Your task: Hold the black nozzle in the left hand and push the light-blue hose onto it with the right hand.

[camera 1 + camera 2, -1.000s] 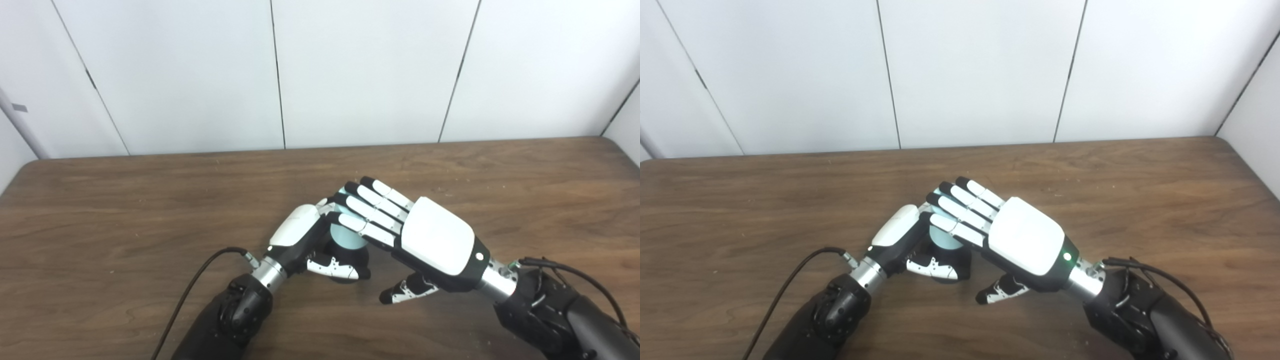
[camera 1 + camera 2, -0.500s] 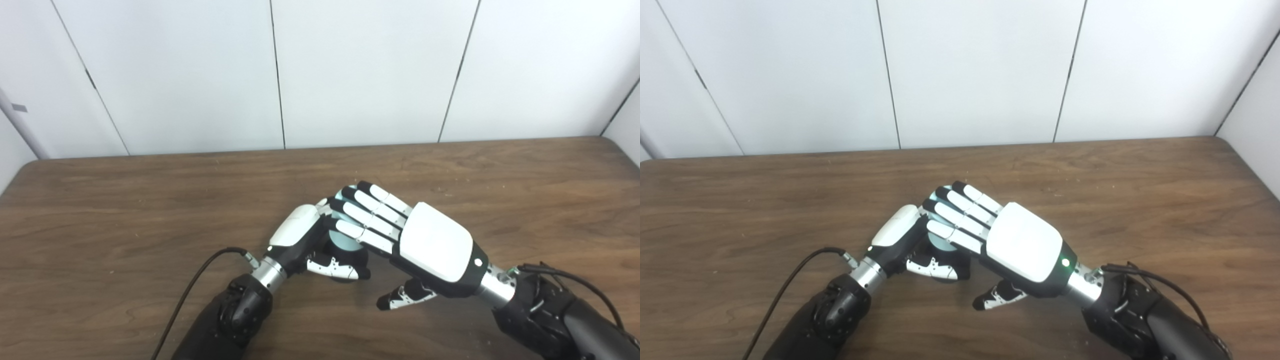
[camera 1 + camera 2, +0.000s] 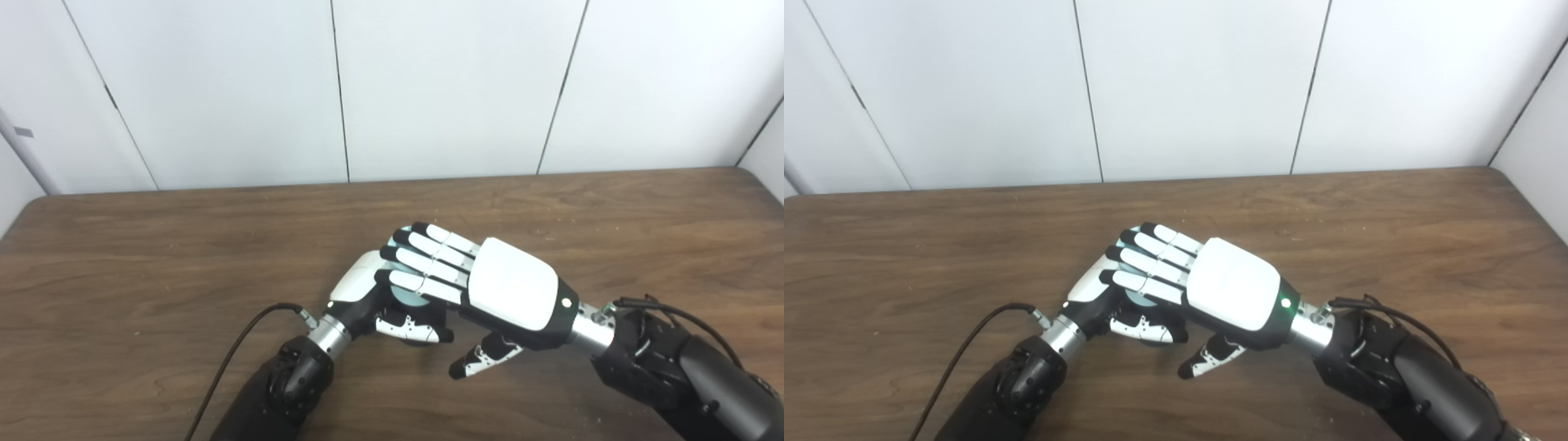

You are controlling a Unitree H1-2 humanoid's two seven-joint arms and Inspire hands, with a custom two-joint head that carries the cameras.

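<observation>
Fingers (image 3: pixel 422 269) of the right hand (image 3: pixel 490 285) lie straight and side by side, palm down, flat across the top of the light-blue hose (image 3: pixel 404 297). They grip nothing; the thumb (image 3: pixel 481 361) hangs loose below the palm, clear of everything, pointing at the table (image 3: pixel 122 245).

Under those fingers the left hand (image 3: pixel 380 294) is curled around the black nozzle (image 3: pixel 1176 327), its white back turned up and to the left, its thumb (image 3: pixel 413 329) wrapped across the near side of the dark body. Only a sliver of the nozzle shows between thumb and palm, so its exact shape cannot be told.

The hose shows as a small pale-blue patch between the two hands, just above the left thumb, with another trace of blue past the right fingertips. It stands inside the left hand's hold, over the nozzle, but how deep it sits on the nozzle is hidden by the fingers.

The right fingertips reach over the left hand's knuckles, so the two hands overlap near the middle of the table. A black cable (image 3: pixel 245 343) runs from the left wrist down to the bottom edge. Behind the table stands a white panelled wall (image 3: pixel 429 86).
</observation>
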